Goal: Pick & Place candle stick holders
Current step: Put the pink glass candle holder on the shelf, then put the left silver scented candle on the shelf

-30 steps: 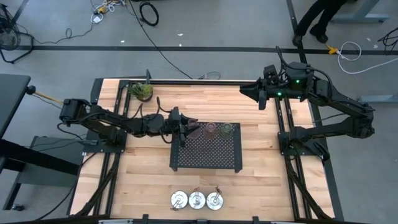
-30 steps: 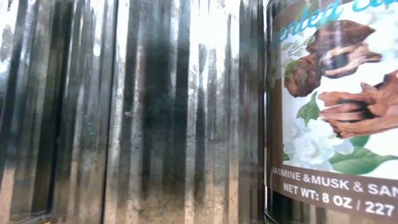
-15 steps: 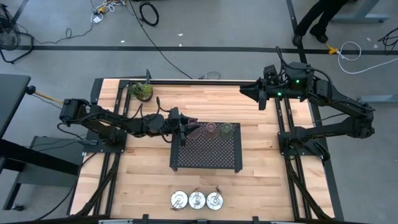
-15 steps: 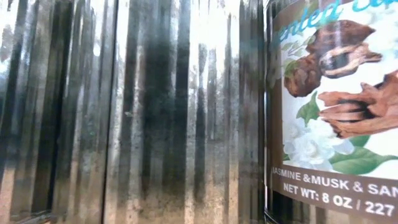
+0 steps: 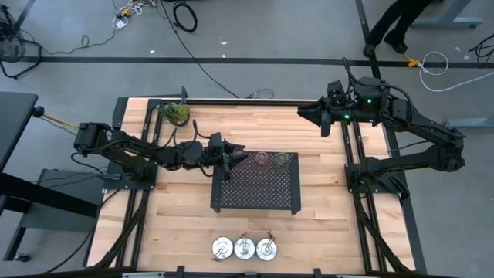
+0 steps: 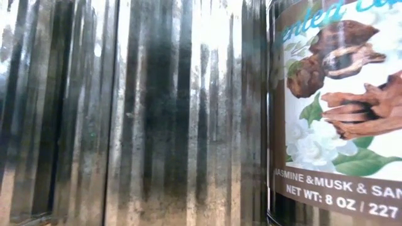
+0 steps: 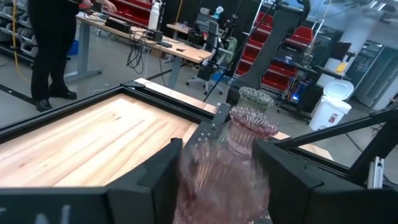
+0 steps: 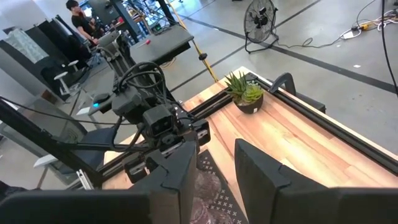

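A pink glass holder (image 5: 242, 160) stands upright over the far left corner of the black perforated tray (image 5: 256, 193). My left gripper (image 5: 235, 158) is opening around it; it also shows in the left wrist view (image 7: 239, 140). A second pink holder (image 5: 262, 160) and a green one (image 5: 282, 161) stand on the tray's far edge. Three silver dishes (image 5: 245, 248) sit in a row near the table's near edge. My right gripper (image 5: 302, 114) is open and empty, raised over the far right of the table. My left gripper has the pink holder's body (image 7: 211, 180) between its two fingers (image 7: 163, 180), one on each side. The fingers come level from the table's left. The holder stands upright between them. Whether its base rests on the tray does not show.
A small potted plant (image 5: 175, 113) stands at the table's far left corner. The low view is filled by a ribbed shiny surface (image 6: 138, 113) and a labelled candle jar (image 6: 339, 107) close to the camera. Bare wood lies between the tray and the silver dishes.
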